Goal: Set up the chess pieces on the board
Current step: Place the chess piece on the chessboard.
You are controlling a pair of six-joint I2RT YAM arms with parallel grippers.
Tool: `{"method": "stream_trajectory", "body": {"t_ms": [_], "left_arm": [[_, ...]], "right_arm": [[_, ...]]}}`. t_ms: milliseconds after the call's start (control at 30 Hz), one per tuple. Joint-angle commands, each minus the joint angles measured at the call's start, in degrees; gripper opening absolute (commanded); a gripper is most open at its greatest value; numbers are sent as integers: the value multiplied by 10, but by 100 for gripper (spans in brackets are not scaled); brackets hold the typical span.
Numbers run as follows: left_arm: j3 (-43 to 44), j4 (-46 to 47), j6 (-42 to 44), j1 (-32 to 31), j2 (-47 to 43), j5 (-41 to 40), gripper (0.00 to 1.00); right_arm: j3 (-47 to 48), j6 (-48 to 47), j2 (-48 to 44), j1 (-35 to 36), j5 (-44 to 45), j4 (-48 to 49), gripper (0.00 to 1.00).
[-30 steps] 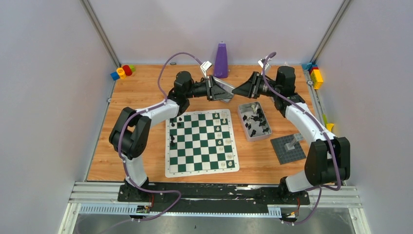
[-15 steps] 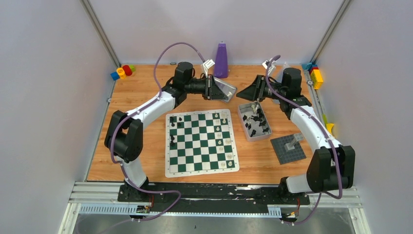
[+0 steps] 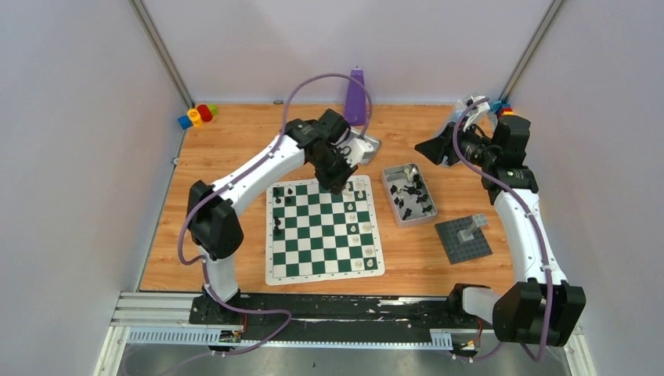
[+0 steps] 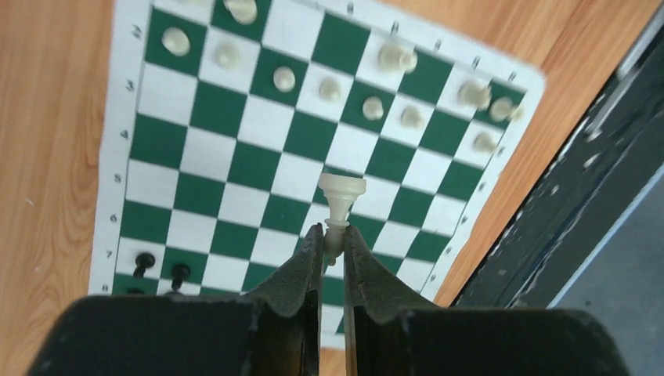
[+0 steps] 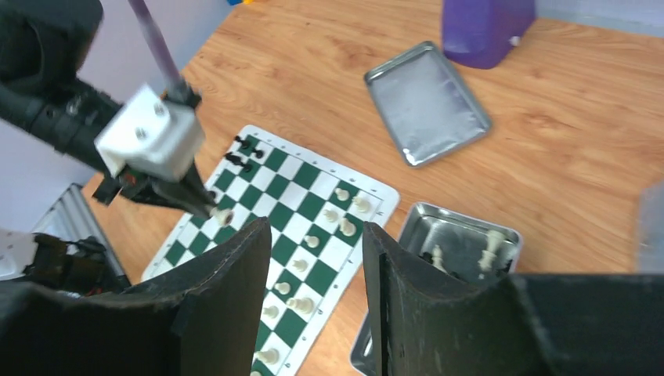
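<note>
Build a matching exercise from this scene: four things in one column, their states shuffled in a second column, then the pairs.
Column one
1. left gripper
2. right gripper
3. silver tray right of the board
4. studded baseplate

Column two
A. bears one small grey block
B. open, holding nothing
C. holds loose chess pieces
D. shut on a cream-white chess piece over the board

Pairs: 1-D, 2-B, 3-C, 4-A
</note>
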Motion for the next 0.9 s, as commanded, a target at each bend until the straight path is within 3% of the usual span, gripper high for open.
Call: {"method": "stream_trajectory", "body": {"t_ms": [0, 333, 867], "left_arm": [[44, -187, 106, -49, 57, -177, 11], [-6, -261, 135, -108, 121, -292, 13], [-50, -223, 127, -127, 180, -315, 22]], "right_arm": [[-21, -68, -35, -10, 40, -30, 47], [-51, -106, -59, -10, 61, -36, 47], [-66, -113, -54, -10, 58, -30, 47]]}}
